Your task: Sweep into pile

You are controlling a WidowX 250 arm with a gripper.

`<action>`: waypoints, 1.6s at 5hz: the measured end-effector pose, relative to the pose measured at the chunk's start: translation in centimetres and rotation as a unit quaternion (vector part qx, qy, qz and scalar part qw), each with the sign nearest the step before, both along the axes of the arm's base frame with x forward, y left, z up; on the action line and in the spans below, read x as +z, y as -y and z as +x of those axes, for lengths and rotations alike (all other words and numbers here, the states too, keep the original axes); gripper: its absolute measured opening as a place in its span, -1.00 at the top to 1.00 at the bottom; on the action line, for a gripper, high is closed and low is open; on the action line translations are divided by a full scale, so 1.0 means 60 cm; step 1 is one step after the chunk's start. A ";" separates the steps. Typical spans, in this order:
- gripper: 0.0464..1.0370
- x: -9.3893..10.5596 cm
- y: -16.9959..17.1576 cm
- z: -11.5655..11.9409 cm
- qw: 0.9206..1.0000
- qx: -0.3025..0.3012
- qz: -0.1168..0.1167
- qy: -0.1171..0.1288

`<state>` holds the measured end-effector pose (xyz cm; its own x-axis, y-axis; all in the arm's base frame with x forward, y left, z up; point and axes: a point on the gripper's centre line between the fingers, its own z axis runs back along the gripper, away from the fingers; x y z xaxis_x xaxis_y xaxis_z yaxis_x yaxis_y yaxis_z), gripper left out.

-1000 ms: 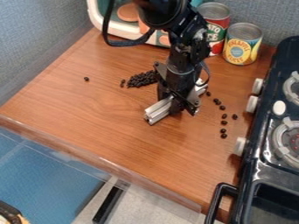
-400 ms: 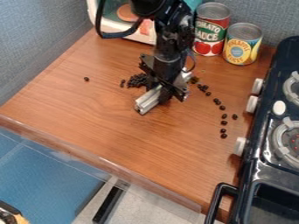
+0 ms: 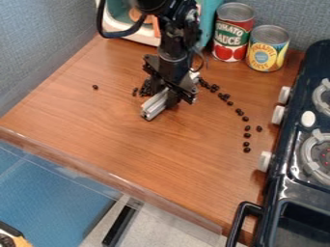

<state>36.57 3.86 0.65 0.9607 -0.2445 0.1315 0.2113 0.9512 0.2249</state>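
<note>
The gripper (image 3: 169, 94) hangs over the upper middle of the counter, shut on a silver metal bar (image 3: 154, 104) that slants from lower left to upper right beneath it. Just left of the bar lies a cluster of small black beans (image 3: 145, 88), partly hidden behind the gripper. A curved line of more beans (image 3: 225, 97) runs from right of the gripper down toward the stove. One lone bean (image 3: 95, 87) lies farther left.
Two cans, one red (image 3: 232, 33) and one yellow and blue (image 3: 267, 48), stand at the back. Behind the arm is a teal and white toy box (image 3: 116, 22). The black stove (image 3: 293, 169) borders the right side; the counter's front edge (image 3: 109, 176) has a clear strip.
The gripper and bar have moved left and slightly toward the back. Beans formerly behind the arm now show at the upper end of the right-hand line, while more of the left cluster is covered.
</note>
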 end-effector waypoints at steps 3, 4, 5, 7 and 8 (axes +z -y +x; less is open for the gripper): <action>0.29 0.043 0.040 -0.029 0.996 -0.043 -0.083 -0.001; 0.29 0.081 0.046 -0.032 0.992 -0.065 -0.108 0.026; 0.29 0.113 0.055 -0.048 0.986 -0.110 -0.115 0.045; 0.29 0.063 0.085 -0.085 0.961 -0.270 -0.054 -0.012; 0.29 0.043 0.105 -0.103 0.947 -0.317 -0.033 -0.032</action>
<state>30.38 -2.46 3.22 0.6297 -0.7686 0.1128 0.7565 0.6398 0.1355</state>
